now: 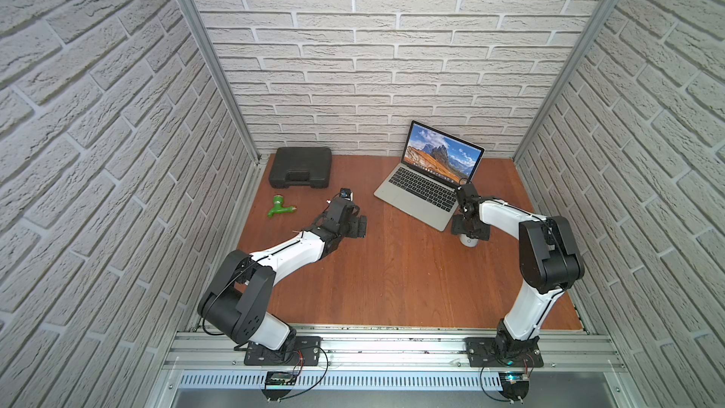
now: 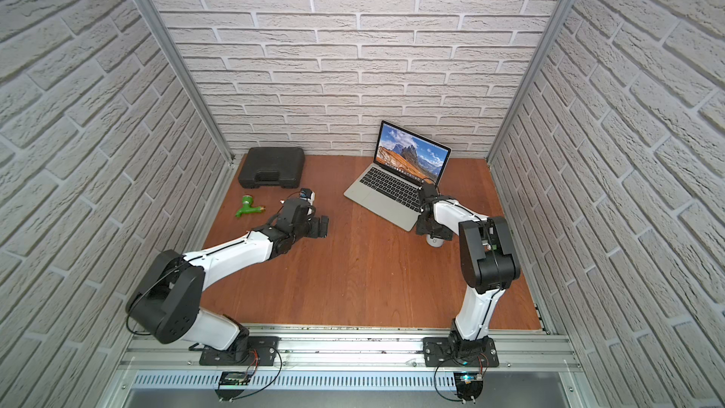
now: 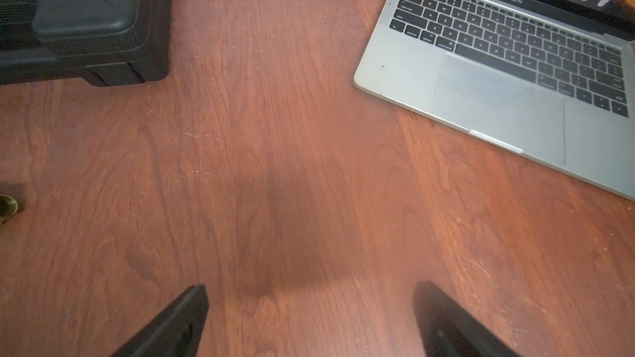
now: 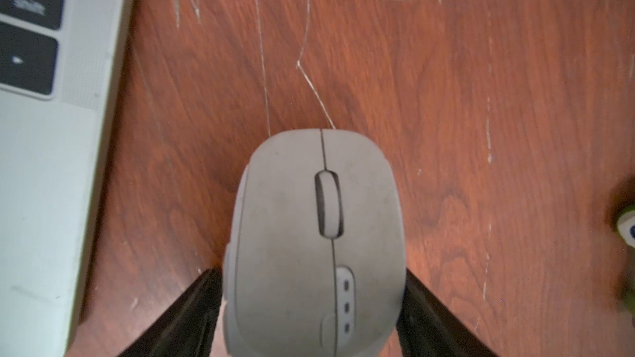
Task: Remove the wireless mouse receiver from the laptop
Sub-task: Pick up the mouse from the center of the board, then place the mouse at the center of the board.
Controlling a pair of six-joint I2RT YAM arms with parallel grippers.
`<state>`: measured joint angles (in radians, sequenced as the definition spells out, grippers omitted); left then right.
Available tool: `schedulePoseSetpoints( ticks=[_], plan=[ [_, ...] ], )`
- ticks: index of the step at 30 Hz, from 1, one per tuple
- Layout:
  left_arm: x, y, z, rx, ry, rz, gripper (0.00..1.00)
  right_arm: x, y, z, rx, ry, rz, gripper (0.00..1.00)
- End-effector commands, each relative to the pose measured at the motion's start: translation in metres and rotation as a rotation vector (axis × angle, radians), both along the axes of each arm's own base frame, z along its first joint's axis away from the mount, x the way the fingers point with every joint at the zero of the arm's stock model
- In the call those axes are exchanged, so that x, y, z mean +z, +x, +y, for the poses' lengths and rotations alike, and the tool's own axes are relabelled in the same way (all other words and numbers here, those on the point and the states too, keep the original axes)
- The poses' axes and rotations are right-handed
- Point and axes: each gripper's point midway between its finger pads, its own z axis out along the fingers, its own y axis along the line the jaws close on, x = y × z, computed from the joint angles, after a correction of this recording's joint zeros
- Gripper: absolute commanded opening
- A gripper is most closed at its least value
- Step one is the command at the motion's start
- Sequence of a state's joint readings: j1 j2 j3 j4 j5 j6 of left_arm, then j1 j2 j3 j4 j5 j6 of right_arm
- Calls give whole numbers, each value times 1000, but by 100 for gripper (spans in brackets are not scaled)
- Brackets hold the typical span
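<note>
Right wrist view: the right gripper (image 4: pixel 309 274) has its jaws flanking the grey mouse (image 4: pixel 319 221), grip unconfirmed, beside the laptop (image 1: pixel 421 194), which stands open at the rear of the table (image 1: pixel 392 276). The left gripper (image 3: pixel 311 288) gapes wide, empty. The receiver is not discernible.

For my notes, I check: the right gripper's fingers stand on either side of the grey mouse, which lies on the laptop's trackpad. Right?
Not quite. The grey mouse lies on the wooden table beside the laptop, not on its trackpad; the right wrist view shows it. The right gripper does flank it.
</note>
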<state>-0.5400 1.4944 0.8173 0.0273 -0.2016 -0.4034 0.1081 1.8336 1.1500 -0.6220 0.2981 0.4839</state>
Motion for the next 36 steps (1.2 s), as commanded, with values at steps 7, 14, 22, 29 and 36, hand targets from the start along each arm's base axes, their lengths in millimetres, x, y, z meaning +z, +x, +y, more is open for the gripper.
schedulePoseSetpoints(
  ticks=[7, 14, 22, 29, 36],
  plan=[
    [14, 5, -2, -26, 24, -74, 98, 17, 1, 14, 41, 78, -33, 49],
    [40, -3, 5, -141, 32, -277, 98, 83, -1, 89, 326, 313, -123, 43],
    [89, -54, -34, -645, -186, -574, 98, 178, -60, 267, 954, 1110, -146, 42],
    [120, -89, -64, -892, -208, -639, 98, 200, -99, 304, 1125, 1316, -24, 41],
    [139, -128, -104, -1081, -244, -700, 98, 190, -128, 317, 1192, 1381, 119, 40]
  ],
)
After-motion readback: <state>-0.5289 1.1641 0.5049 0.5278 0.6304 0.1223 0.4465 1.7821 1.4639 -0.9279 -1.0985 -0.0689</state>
